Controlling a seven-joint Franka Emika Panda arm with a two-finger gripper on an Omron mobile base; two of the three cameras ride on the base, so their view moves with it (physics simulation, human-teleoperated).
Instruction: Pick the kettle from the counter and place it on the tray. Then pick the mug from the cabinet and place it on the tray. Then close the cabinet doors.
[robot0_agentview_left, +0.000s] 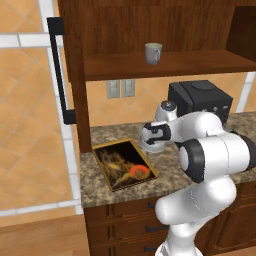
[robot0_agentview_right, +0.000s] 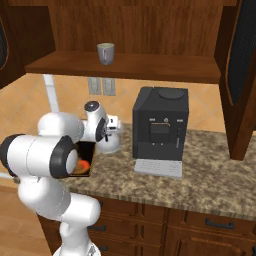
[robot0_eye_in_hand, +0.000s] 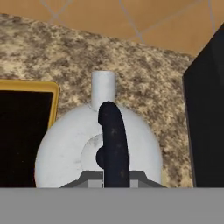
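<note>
Fingers (robot0_eye_in_hand: 92, 178) clamp the kettle's (robot0_eye_in_hand: 65, 148) black handle (robot0_eye_in_hand: 114, 144), so lift straight up, clear the tray's (robot0_eye_in_hand: 53, 103) gold rim, then lower gently inside.

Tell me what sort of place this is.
A rendered home kitchen: a granite-look counter over wooden drawers, a wall cabinet holding a mug, and a black coffee machine.
</note>
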